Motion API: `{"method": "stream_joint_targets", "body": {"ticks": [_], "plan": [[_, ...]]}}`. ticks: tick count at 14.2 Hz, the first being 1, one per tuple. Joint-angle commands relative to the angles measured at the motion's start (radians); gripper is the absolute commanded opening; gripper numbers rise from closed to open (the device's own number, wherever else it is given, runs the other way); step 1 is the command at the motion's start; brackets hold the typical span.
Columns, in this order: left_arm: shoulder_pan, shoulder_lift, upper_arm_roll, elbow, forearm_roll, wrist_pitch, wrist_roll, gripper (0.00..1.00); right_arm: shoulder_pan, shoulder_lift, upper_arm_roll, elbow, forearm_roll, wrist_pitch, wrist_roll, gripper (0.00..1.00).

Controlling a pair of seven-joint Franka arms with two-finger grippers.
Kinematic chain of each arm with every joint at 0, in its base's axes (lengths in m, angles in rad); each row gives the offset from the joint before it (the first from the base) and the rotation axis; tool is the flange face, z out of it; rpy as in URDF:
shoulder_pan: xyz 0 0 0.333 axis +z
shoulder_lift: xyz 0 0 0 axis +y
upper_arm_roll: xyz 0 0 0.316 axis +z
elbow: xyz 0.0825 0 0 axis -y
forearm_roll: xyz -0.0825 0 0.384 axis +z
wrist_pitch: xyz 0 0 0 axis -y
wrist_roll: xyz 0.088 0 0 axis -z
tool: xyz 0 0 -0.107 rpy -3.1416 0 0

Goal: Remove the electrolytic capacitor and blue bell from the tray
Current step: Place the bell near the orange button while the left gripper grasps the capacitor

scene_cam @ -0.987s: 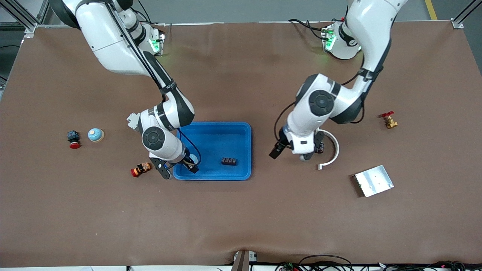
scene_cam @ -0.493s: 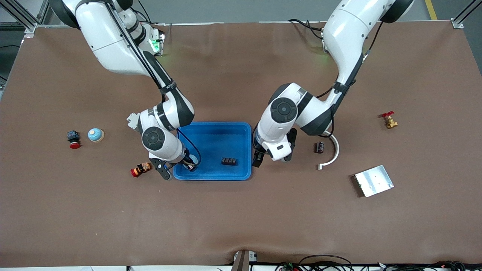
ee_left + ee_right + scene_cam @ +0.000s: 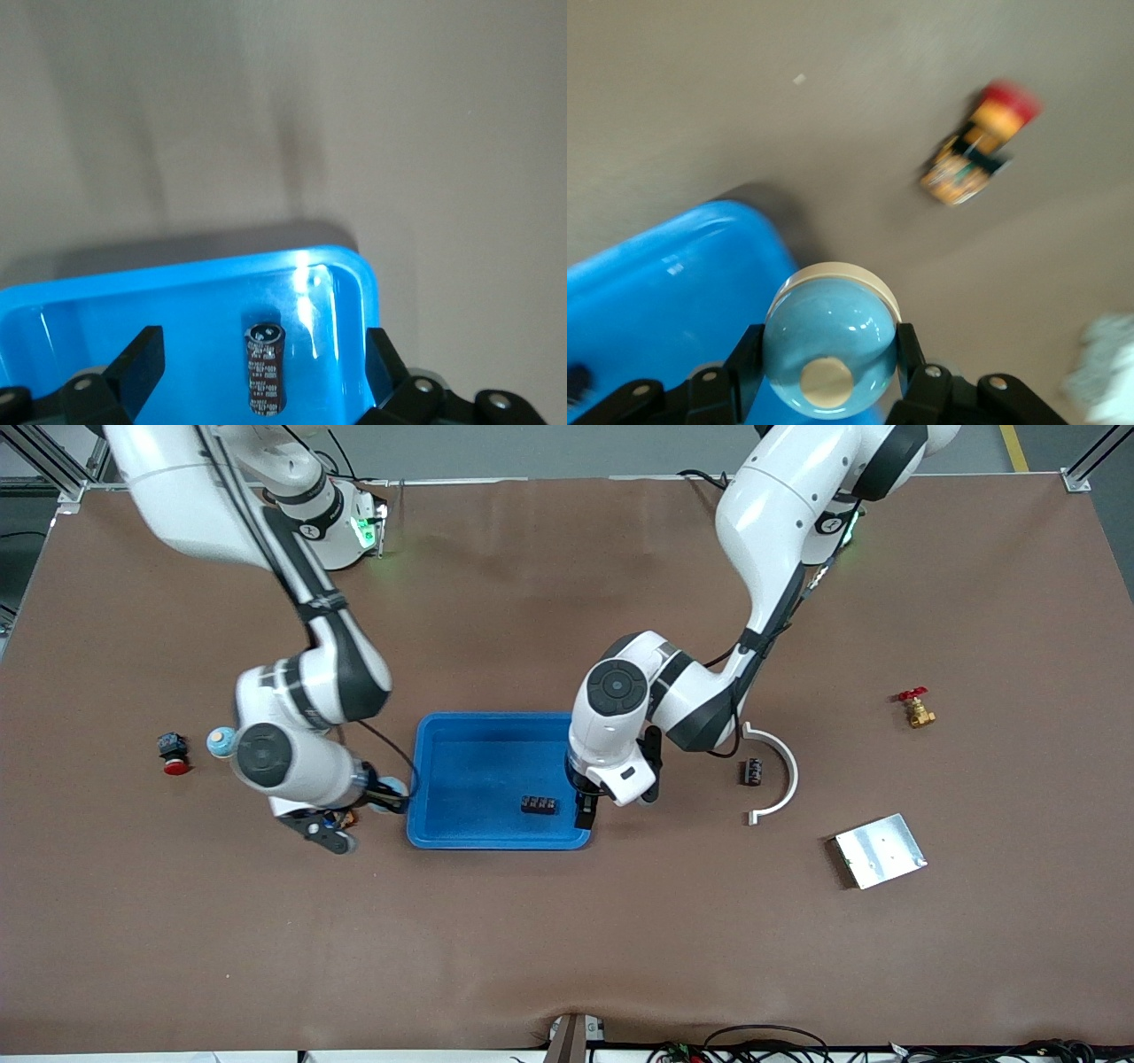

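Brown matting covers the table [image 3: 567, 939], with a blue tray [image 3: 496, 841] at its middle. The left gripper [image 3: 582, 815] hangs over the tray's five o'clock corner as the front view shows it, its fingers [image 3: 142, 363] spread wide. In the left wrist view a dark capacitor [image 3: 266, 367] sits inside the tray between them and touches neither. That capacitor lies on the tray floor just beside that gripper. The right gripper [image 3: 376, 797] is over the matting at the tray's nine o'clock edge, clamped on a pale blue bell [image 3: 828, 350], dome toward the wrist camera. An orange push button with a red cap [image 3: 974, 159] lies under that arm, mostly hidden in the front view. A second blue bell [image 3: 220, 740] peeks out at the right arm's ten o'clock, with a red-capped switch [image 3: 174, 755] next to it. At the tray's three o'clock a small dark cylinder [image 3: 753, 771] rests inside a white plastic arc [image 3: 787, 766]. A metal plate [image 3: 880, 850] lies at that arc's four o'clock, a brass valve [image 3: 916, 710] at its two o'clock.
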Motion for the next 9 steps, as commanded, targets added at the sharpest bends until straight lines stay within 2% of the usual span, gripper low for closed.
{"method": "stream_joint_targets", "body": {"ticks": [1,3,6,9], "plan": [[-0.057,0.052,0.046,0.054,0.007,0.03,-0.055,1.0,-0.14,-0.065,0.013,-0.129,-0.009,0.026,-0.319,0.0],[-0.081,0.076,0.066,0.071,0.007,0.061,-0.095,1.0,-0.212,-0.063,-0.002,-0.151,-0.027,0.052,-0.487,0.0],[-0.121,0.132,0.1,0.132,0.007,0.081,-0.147,1.0,-0.29,-0.048,-0.008,-0.227,-0.038,0.218,-0.671,0.0],[-0.149,0.216,0.137,0.249,0.007,0.093,-0.179,1.0,-0.294,-0.002,-0.008,-0.249,-0.015,0.316,-0.643,0.0]]}}
